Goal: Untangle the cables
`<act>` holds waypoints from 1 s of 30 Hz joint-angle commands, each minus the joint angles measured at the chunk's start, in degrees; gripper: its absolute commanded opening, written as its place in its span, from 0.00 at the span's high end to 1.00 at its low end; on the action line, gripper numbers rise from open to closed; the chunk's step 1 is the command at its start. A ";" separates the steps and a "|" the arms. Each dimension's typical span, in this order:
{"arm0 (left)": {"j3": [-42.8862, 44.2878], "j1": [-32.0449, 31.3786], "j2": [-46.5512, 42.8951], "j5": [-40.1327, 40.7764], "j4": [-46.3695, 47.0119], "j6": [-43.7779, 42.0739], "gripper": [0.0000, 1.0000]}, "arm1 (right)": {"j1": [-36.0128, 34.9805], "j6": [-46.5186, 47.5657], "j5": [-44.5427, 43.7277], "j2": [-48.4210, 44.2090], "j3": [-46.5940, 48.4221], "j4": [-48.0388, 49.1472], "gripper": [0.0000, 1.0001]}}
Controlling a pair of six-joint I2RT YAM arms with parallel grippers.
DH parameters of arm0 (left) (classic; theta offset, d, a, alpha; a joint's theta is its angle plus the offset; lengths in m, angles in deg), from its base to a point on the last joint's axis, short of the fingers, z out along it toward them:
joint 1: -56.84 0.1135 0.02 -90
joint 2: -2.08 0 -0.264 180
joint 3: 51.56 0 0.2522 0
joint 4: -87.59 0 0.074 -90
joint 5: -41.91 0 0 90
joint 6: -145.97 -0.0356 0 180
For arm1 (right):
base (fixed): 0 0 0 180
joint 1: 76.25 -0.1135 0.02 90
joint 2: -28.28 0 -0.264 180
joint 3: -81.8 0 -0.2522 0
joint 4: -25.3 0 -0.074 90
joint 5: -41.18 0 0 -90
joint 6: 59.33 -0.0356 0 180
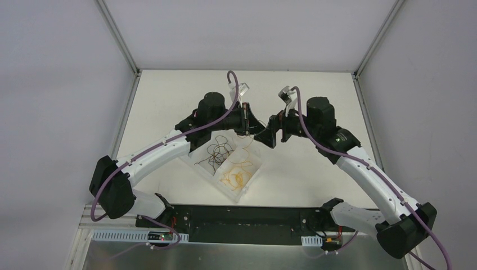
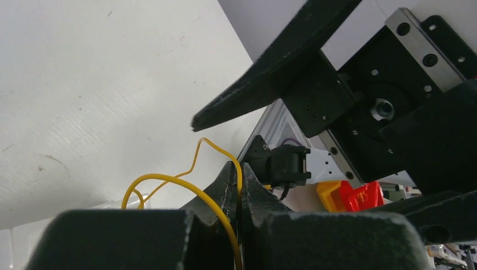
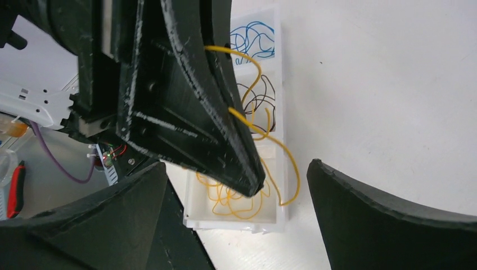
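Left pincer point(image 2: 239, 171) is clamped on one yellow cable point(image 2: 163, 179), up by the tray point(image 1: 247, 188). The loose loop hangs between the spread jaws of the right pincer point(image 1: 263, 135), so that arm's probably nearest.

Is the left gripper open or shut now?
Shut on the yellow cable. In the left wrist view the fingers of the left gripper meet with no gap, the cable pinched between them.
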 commanded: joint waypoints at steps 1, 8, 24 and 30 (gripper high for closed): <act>2.66 -0.29 0.11 -5.76 5.24 3.74 1.00 | -2.38 0.02 -3.12 1.62 -0.28 9.89 0.01; 1.40 0.80 -0.56 -6.78 8.68 7.71 1.00 | -5.08 -2.39 -7.50 2.21 -3.09 12.92 0.12; -0.19 4.03 -0.68 -5.97 7.65 14.63 1.00 | -5.25 -5.31 -9.64 0.73 -5.27 15.68 1.00; -5.05 4.26 -2.96 -5.61 5.43 15.77 0.98 | -5.24 -4.54 -7.26 -2.30 -7.83 9.16 1.00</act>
